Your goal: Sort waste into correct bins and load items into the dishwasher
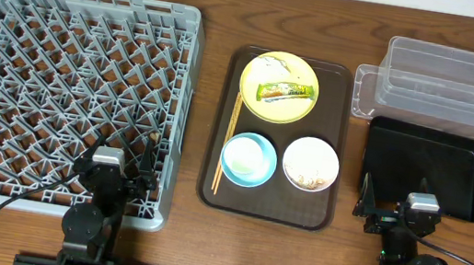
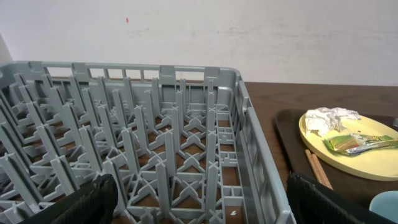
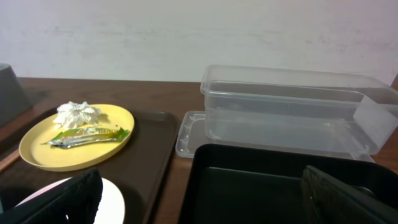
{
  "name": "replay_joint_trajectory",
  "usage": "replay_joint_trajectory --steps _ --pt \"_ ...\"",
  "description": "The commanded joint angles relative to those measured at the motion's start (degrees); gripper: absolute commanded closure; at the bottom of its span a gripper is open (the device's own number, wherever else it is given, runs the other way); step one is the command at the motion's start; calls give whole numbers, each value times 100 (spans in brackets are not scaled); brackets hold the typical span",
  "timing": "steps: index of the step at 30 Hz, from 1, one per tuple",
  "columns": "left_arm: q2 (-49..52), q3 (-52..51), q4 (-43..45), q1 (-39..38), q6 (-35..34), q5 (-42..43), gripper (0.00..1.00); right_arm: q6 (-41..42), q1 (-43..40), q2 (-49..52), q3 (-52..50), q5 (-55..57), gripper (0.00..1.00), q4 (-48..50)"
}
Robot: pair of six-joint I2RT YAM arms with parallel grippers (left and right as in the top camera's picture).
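Observation:
The grey dishwasher rack (image 1: 66, 90) fills the left of the table, and my open left gripper (image 1: 119, 155) hovers over its near right corner (image 2: 205, 202). The yellow plate (image 1: 256, 93) on the brown tray carries the green-and-yellow wrapper (image 1: 287, 90) and a crumpled white tissue (image 1: 270, 66). Chopsticks (image 1: 227, 140) lie along the tray's left side. Nearer me sit the light blue bowl (image 1: 248, 159) and the white bowl (image 1: 311, 163) holding rice. At right stand the clear tub (image 1: 448, 83) and the black tray (image 1: 427, 169). My open right gripper (image 1: 422, 191) is over the black tray's near edge (image 3: 205, 202).
The brown serving tray (image 1: 268, 211) lies between the rack and the bins. A clear lid (image 1: 366, 90) lies under the tub, sticking out toward the serving tray. The rack's high right wall (image 2: 255, 143) stands close to the serving tray's left rim.

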Motion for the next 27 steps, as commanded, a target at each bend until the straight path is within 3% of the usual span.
replay_joint_trajectory --steps 1,27 --pt "-37 -85 -240 2 76 -87 11 -66 -44 -35 -4 -22 1 -26" --pt "-37 -85 -221 2 79 -127 11 -66 -44 -35 -4 0 1 -13"
